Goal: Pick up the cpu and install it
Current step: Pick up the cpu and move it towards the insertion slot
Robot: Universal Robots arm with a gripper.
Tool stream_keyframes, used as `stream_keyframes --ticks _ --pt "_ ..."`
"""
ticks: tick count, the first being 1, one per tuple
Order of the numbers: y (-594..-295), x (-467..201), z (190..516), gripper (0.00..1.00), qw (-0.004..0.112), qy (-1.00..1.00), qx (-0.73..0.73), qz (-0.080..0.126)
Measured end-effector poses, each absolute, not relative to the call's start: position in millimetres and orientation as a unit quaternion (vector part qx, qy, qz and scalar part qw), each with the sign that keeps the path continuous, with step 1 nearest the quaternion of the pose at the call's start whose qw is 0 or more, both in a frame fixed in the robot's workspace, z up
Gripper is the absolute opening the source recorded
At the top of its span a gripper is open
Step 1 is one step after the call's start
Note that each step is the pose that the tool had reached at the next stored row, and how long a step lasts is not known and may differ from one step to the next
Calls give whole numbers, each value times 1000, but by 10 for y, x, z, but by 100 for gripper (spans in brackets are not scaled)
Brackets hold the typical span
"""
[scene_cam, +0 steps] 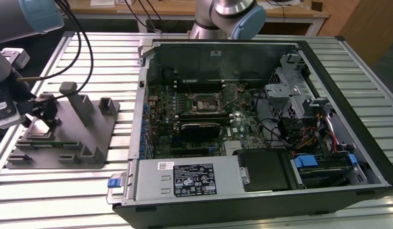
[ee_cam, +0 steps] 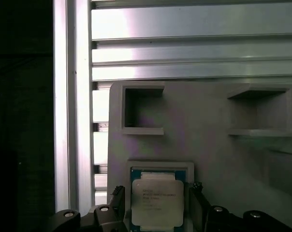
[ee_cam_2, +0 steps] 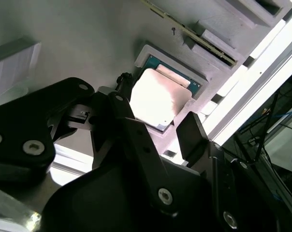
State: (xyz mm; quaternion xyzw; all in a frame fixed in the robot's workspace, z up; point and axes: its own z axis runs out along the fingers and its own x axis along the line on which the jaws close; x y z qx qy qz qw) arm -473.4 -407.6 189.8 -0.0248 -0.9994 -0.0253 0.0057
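Grey tray point(scene_cam: 97, 136) on the slatted metal table point(scene_cam: 88, 52), at the exterior view's left, beside the open computer case point(scene_cam: 247, 119). The gripper point(scene_cam: 48, 114) hangs low over the tray. In both wrist views the cpu point(ee_cam: 157, 200) point(ee_cam_2: 155, 99) lies flat in its square recess in the tray, silvery top up. The gripper point(ee_cam: 156, 188) point(ee_cam_2: 155, 104) is spread wide enough to straddle the chip, with its black fingers point(ee_cam: 195, 203) standing close on either side and seemingly not touching it. The dark socket point(scene_cam: 199, 102) sits on the board inside the case, well apart from the chip.
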Motion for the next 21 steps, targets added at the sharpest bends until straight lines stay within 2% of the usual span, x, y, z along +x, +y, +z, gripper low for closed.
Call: stream_keyframes --ticks 21 --pt "-4076 -4732 1816 64 6 -999 -25 -26"
